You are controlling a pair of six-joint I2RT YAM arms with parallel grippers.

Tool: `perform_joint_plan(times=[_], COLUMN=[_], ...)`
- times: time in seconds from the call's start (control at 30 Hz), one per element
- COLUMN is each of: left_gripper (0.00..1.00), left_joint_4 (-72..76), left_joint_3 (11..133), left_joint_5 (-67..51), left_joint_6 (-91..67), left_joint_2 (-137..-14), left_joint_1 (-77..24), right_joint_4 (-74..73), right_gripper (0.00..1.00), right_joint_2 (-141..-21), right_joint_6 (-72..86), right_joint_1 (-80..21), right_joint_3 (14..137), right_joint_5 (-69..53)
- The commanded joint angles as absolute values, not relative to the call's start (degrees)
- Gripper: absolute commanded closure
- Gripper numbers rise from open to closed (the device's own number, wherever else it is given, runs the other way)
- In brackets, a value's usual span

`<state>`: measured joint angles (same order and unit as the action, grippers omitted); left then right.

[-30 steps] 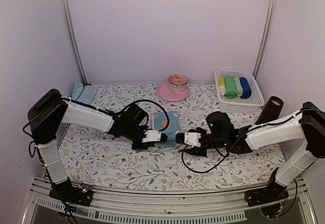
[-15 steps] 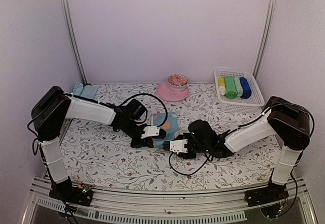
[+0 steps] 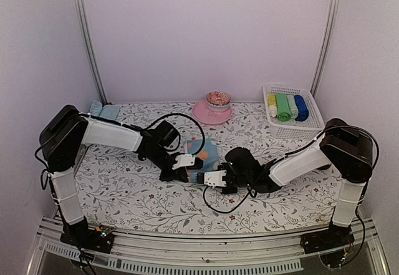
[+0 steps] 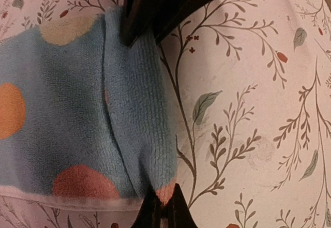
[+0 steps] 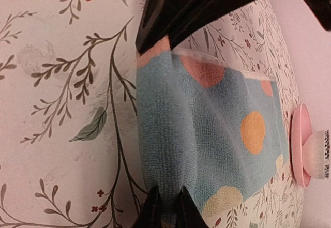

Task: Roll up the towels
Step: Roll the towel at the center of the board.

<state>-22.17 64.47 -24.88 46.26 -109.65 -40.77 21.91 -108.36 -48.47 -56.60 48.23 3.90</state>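
Supporting table [image 3: 124, 194]: floral-printed, spanning left to right.
Towel [image 3: 209, 149]: blue, spotted, lying mid-table, one edge folded over.
Left gripper [image 4: 161, 211]: clenched on one end of fold.
Right gripper [image 5: 166, 207]: clenched on fold's other end.

Blue spotted towel [image 3: 204, 152], flat, near edge rolled

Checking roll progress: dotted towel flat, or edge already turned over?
Edge turned over: wrist views show one dotted towel edge doubled into a narrow fold, left gripper and right gripper pinching its ends.
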Motion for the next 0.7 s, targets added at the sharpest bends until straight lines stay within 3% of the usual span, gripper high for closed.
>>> perform_joint_plan(times=[0.0, 0.17, 0.43, 0.67], left_gripper=[1.00, 0.97, 0.58, 0.49], left_joint_4=[-26.05, -24.46, -14.76, -4.08], left_joint_3=[63.59, 61.19, 53.64, 45.17], left_joint_5=[-25.46, -25.20, -23.02, -20.99], left_joint_6=[46.52, 46.47, 43.95, 44.46], left_joint_2=[-110.41, -106.58, -97.77, -89.99], left_joint_1=[-40.00, -39.35, -37.86, -37.35], right_joint_4=[16.10, 10.35, 0.58, -7.68], right_gripper=[0.95, 0.97, 0.97, 0.98], right_joint_2=[-109.67, -107.49, -106.83, -110.05], right_joint_6=[-45.29, -41.14, -35.77, -30.76], right_joint_1=[-56.95, -56.29, -53.17, -49.16], right_joint_3=[52.02, 53.52, 58.11, 64.32], right_joint_5=[3.44, -2.45, -14.12, -23.99])
